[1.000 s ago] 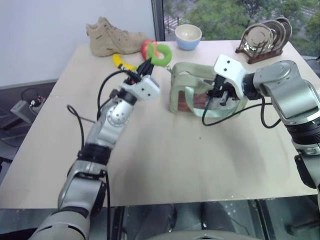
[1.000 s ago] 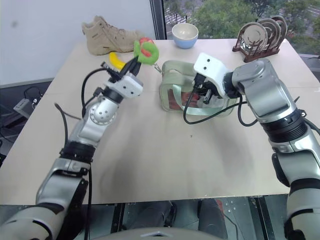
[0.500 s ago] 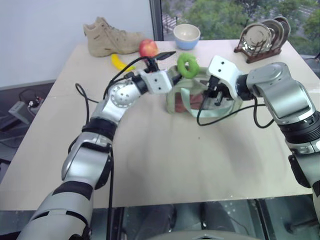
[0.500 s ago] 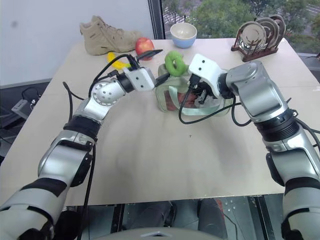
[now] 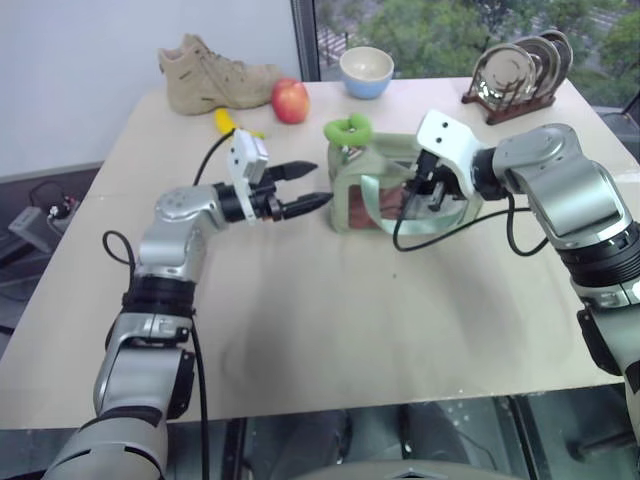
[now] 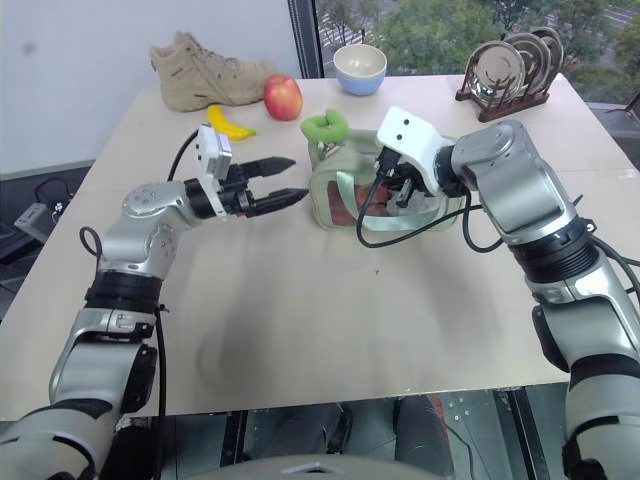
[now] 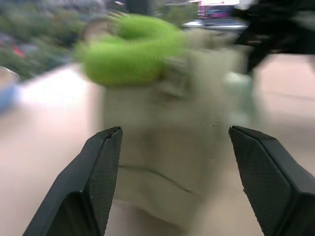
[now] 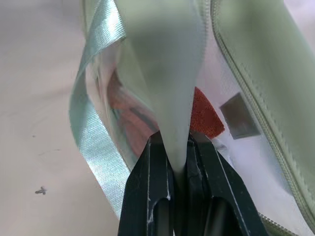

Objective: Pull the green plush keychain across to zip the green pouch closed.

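A test room set up like a lab, high in a building. In the middle of the frame, a plain pale table [image 5: 330, 330] holds unrelated props: a tan boot [image 5: 212, 73], an apple [image 5: 290, 100], a bowl [image 5: 366, 72], a plate rack [image 5: 515, 80]. At upper right, a window [image 5: 420, 25] overlooks treetops; at far left, cables and a power strip [image 5: 30, 218] lie on the floor.

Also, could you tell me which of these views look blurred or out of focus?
Left wrist view: keychain and pouch smeared, the open left tool sharp. Right wrist view: the strap close to the lens is soft. Eye views: left slightly soft all over, right sharp.
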